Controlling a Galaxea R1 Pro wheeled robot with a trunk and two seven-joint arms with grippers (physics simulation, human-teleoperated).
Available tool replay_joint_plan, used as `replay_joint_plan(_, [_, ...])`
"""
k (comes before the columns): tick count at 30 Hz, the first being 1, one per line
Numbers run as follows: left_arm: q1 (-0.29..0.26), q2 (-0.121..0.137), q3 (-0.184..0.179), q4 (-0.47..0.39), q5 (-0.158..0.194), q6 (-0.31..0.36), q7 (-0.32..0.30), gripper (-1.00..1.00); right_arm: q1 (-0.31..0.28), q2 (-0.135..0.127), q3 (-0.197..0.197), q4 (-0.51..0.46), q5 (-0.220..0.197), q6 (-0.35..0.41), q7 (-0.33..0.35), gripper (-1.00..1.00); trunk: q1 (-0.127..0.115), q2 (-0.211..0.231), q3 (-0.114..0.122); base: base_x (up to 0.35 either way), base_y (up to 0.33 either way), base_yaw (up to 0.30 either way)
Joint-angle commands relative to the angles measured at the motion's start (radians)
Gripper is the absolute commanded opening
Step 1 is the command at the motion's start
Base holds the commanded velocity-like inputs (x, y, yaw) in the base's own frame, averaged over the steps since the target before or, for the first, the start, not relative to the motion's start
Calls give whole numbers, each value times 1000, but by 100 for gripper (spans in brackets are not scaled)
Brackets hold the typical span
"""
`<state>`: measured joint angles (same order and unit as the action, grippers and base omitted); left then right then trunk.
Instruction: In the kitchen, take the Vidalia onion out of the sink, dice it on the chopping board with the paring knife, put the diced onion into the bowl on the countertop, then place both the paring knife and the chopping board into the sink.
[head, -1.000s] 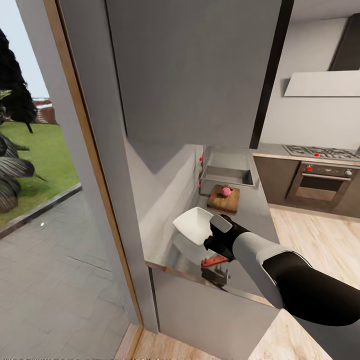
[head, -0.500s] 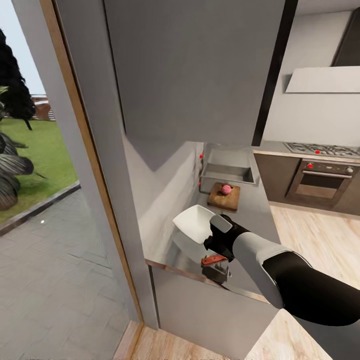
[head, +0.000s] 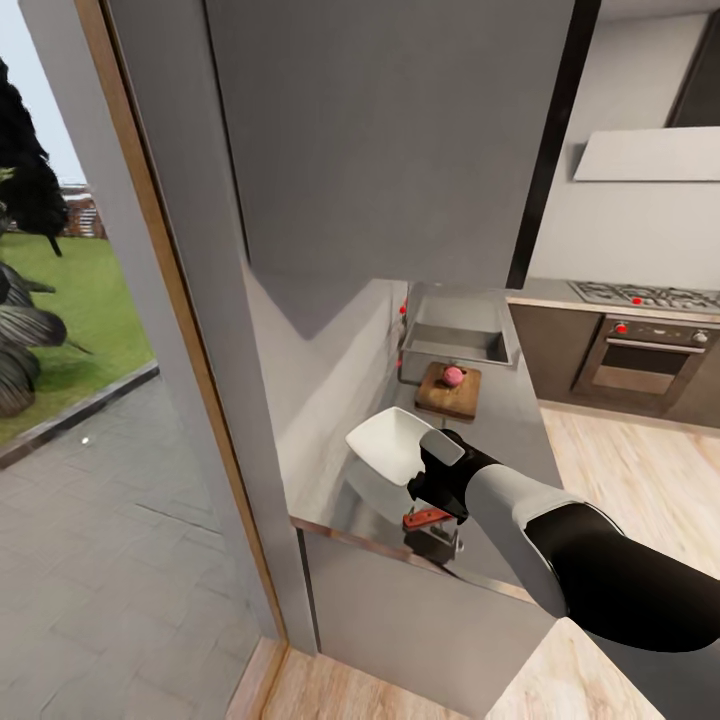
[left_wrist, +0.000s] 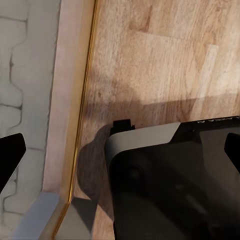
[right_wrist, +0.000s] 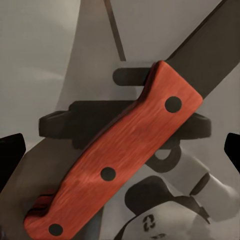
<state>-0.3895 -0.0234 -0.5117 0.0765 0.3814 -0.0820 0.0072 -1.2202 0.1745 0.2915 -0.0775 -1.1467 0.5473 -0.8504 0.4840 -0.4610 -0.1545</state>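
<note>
The paring knife (head: 428, 518) lies near the front edge of the glossy countertop (head: 510, 420); its red handle (right_wrist: 120, 160) and dark blade (right_wrist: 210, 55) show close up in the right wrist view. My right gripper (head: 431, 505) hangs directly over the handle, open, with a fingertip (right_wrist: 10, 150) on either side and apart from it. The white bowl (head: 392, 445) sits just beyond my wrist. Farther back, the pinkish onion (head: 453, 376) rests on the brown chopping board (head: 448, 395), in front of the grey sink (head: 455, 335). My left gripper (left_wrist: 120, 150) is open, low over the floor.
A grey wall with a wooden door frame (head: 200, 400) stands close on the left, and an upper cabinet (head: 390, 140) hangs over the counter. An oven and hob (head: 640, 350) stand at the back right. Pale wood floor (head: 640, 470) runs along the counter's right side.
The head view has drifted slightly. My right gripper stays over the knife, and the knife, bowl, board and onion have not moved.
</note>
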Motion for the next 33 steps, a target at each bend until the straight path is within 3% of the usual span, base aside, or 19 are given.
replay_joint_plan(1, [-2,-1,-8,4,7,-7,0,100,-1,0,8,-1,-5,7,-4,100,0,-2,-3,0,0,0])
replay_joint_plan(33, [-2,-1,-8,5,7,-7,0,100,-1,0,8,-1,-4,6,-4,100,0,-2,-12,0,0,0])
